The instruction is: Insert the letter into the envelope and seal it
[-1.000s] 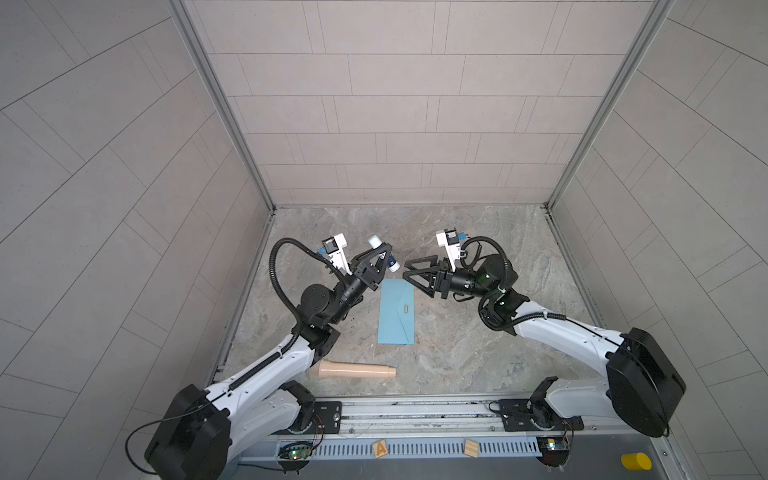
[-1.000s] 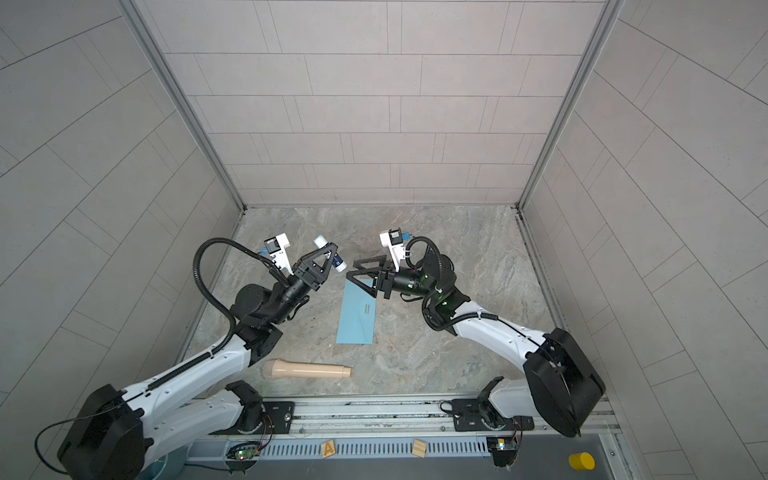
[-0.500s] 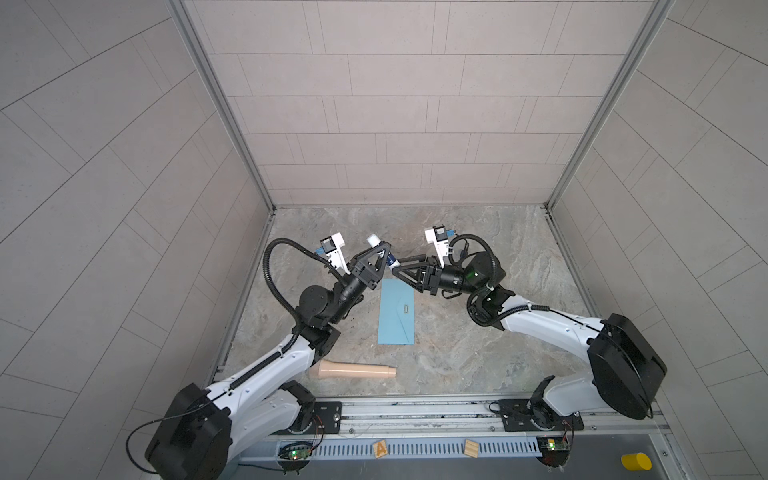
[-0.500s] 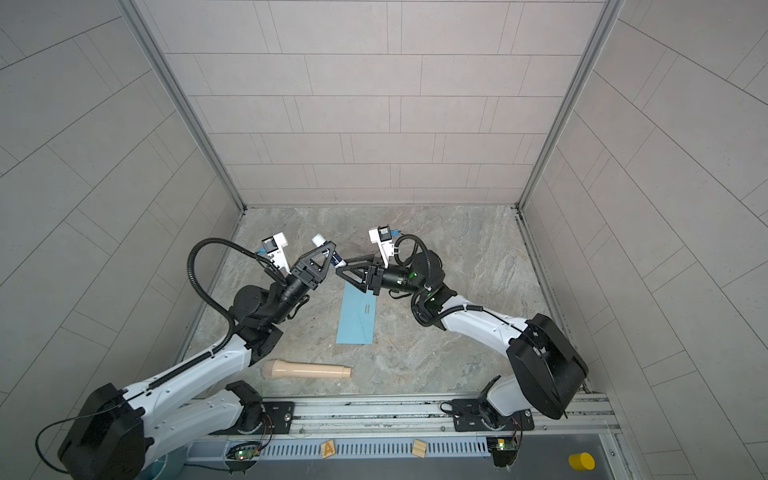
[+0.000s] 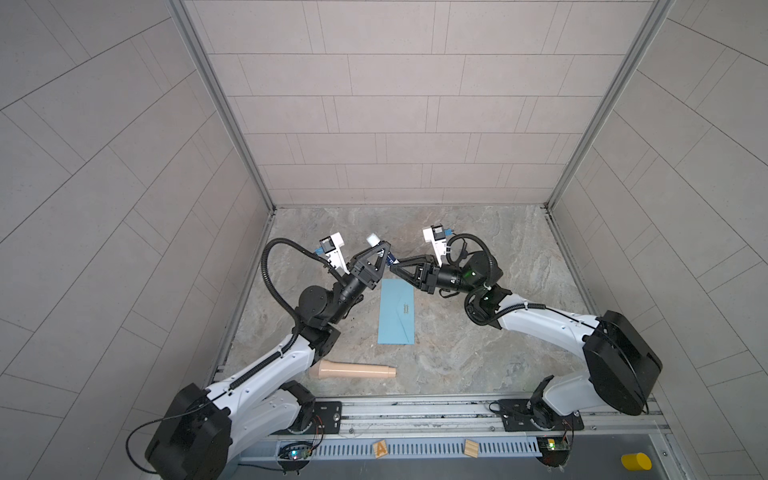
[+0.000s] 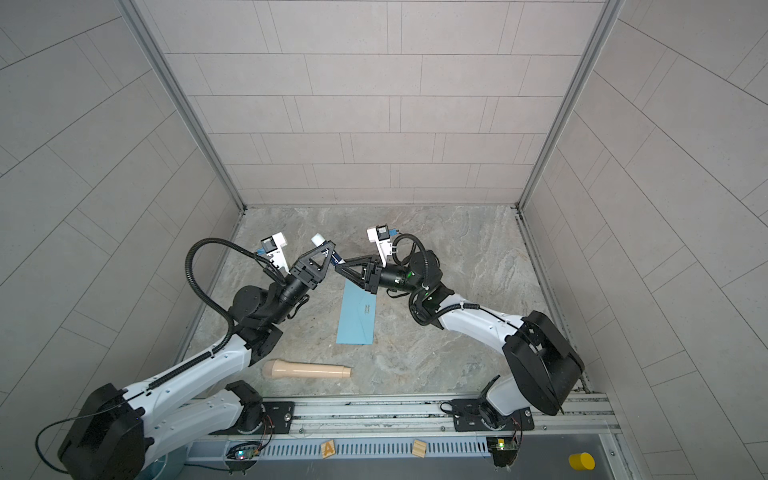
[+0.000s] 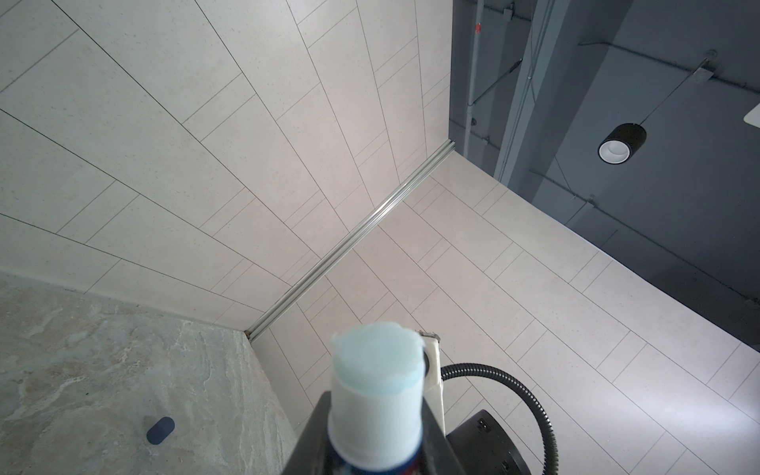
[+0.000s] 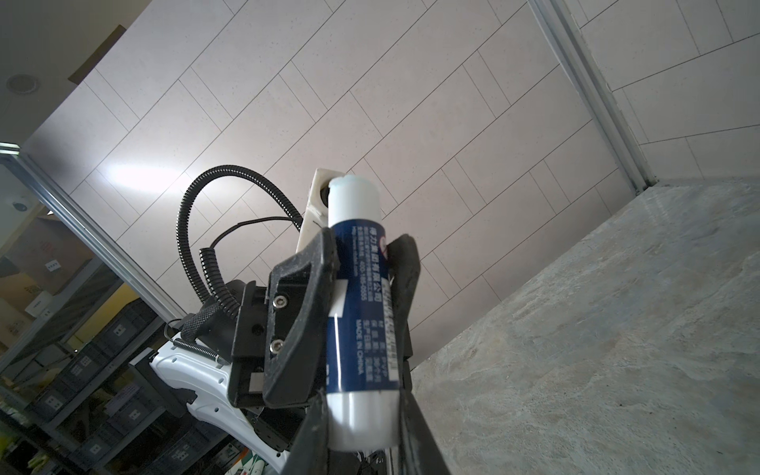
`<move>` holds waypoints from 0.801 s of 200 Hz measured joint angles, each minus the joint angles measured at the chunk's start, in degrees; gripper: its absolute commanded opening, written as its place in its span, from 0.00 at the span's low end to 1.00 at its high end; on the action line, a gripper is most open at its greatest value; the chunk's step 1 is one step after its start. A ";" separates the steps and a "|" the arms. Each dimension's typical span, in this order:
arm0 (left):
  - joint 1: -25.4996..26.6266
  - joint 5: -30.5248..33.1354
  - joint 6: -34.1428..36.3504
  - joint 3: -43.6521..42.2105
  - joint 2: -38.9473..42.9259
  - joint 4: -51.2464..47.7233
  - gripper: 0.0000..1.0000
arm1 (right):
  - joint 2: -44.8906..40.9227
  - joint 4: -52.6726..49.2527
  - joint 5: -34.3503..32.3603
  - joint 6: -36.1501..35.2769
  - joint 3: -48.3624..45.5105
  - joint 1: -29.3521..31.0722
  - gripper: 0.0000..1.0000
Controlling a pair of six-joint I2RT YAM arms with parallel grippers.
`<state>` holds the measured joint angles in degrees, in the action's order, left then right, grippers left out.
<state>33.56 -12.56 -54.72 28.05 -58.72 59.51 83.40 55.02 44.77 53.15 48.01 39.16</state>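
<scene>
Glue stick (image 5: 372,240) mostly hidden behind left fingers (image 5: 374,252).

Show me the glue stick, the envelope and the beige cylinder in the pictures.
glue stick (image 8: 362,320): right wrist view, on its dark blue label.
envelope (image 5: 392,318): in a top view, on its blue face.
beige cylinder (image 5: 357,370): in a top view, on its mid-body.

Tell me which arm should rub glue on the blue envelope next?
Probably left: the left fingers clamp the glue stick mid-body, bare tip out, near the envelope. The right fingers only pinch its bottom end.
</scene>
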 measured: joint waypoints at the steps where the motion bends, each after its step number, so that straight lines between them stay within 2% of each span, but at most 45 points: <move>1: 0.00 0.02 0.02 0.00 0.00 0.00 0.00 | 0.00 0.00 -0.02 0.00 0.00 0.00 0.18; 53: 0.00 0.02 0.96 0.00 0.28 -1.95 0.00 | -0.35 -3.52 -0.50 -1.92 0.52 0.02 0.08; 79: 0.13 0.20 2.27 0.00 1.36 -5.07 0.00 | -2.10 -10.49 -1.77 -5.95 1.36 0.42 0.00; 92: 0.33 0.35 2.84 0.00 1.81 -6.16 0.00 | -3.52 -15.69 -3.17 -9.18 2.34 1.03 0.00; 118: 0.72 0.61 3.74 0.00 2.23 -6.88 0.00 | -6.78 -28.85 -9.53 -18.51 5.60 3.34 0.00; 160: 1.46 1.05 5.40 0.07 2.43 -8.90 0.00 | -10.36 -44.85 -24.22 -31.58 9.51 8.66 0.00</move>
<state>35.03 -11.51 -49.32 28.12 -56.29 50.61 73.03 10.17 20.56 21.56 57.52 47.81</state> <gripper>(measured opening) 0.258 0.208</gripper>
